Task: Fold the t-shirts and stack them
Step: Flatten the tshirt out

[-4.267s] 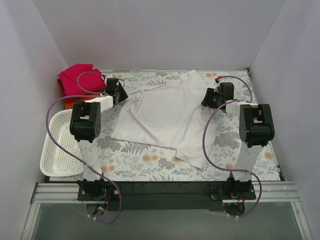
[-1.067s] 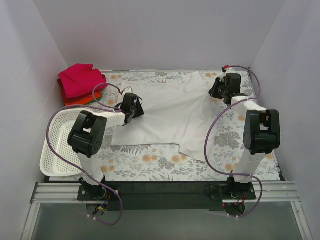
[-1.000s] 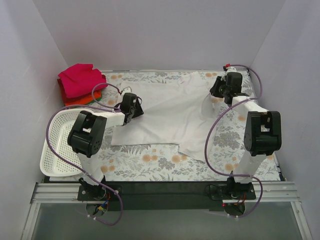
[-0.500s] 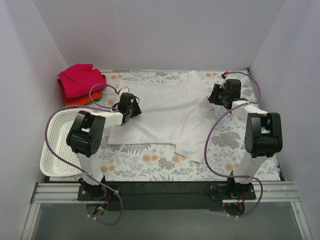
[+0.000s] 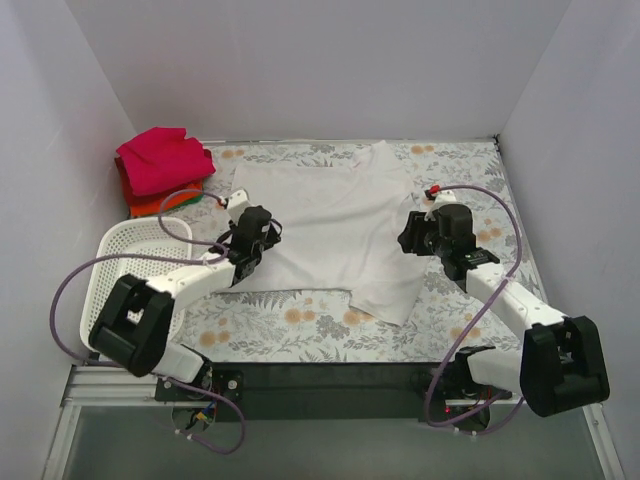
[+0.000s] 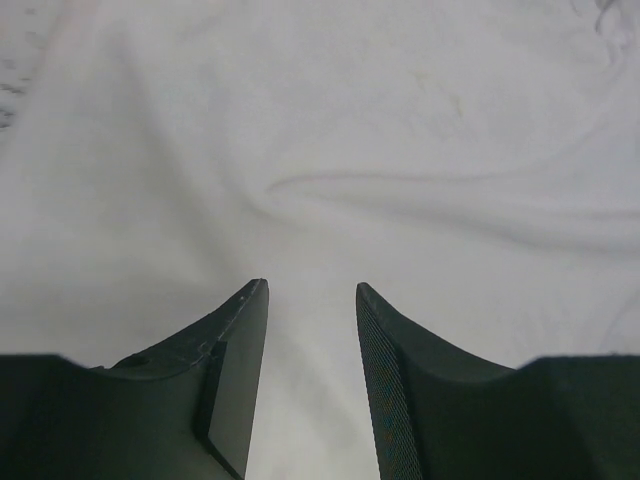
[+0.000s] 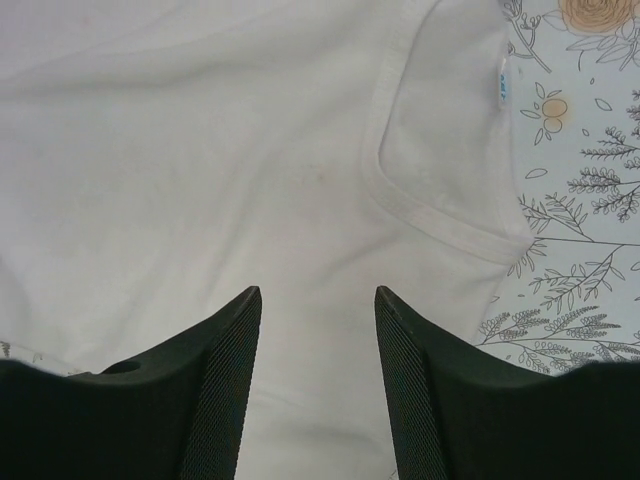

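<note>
A white t-shirt (image 5: 335,215) lies spread flat on the flowered table. It fills the left wrist view (image 6: 320,130), and the right wrist view (image 7: 200,150) shows its neckline. My left gripper (image 5: 262,222) is open and empty over the shirt's left edge (image 6: 310,290). My right gripper (image 5: 408,233) is open and empty over the shirt's right side near the collar (image 7: 318,295). A stack of folded shirts stands at the back left: magenta-pink (image 5: 162,158) on top, red-orange (image 5: 160,203) under it, a sliver of green (image 5: 208,201) at the bottom.
A white mesh basket (image 5: 125,272) stands at the left edge beside my left arm. The flowered tablecloth (image 5: 300,320) shows along the front. Grey walls close in the back and both sides.
Both arms have pulled back toward the near side and risen over the shirt. The right gripper moved toward the front over the shirt's right side. The shirt shifted slightly.
</note>
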Available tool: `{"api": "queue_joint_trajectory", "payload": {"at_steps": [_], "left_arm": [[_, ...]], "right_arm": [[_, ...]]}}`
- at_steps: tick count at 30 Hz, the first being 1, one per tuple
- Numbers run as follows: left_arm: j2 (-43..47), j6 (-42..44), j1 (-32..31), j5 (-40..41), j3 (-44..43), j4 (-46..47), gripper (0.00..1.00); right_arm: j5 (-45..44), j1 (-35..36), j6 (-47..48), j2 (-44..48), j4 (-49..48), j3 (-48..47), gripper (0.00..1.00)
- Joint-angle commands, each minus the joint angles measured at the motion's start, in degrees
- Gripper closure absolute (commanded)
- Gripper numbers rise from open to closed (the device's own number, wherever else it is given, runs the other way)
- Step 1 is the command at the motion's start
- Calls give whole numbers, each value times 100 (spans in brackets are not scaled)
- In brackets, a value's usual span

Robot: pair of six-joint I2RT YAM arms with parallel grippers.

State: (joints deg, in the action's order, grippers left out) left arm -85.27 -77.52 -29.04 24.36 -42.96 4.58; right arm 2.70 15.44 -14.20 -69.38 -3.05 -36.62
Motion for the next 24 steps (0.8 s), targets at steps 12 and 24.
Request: {"api": "queue_joint_trajectory", "payload": {"at_steps": [12, 24], "left_arm": [[1760, -3040, -76, 1897, 1026, -3611, 60], [1689, -4702, -67, 1651, 1202, -4430, 58]], "right_arm": [[337, 135, -259, -576, -899, -223, 53], [372, 126, -154, -462, -1022, 14, 52]]}}
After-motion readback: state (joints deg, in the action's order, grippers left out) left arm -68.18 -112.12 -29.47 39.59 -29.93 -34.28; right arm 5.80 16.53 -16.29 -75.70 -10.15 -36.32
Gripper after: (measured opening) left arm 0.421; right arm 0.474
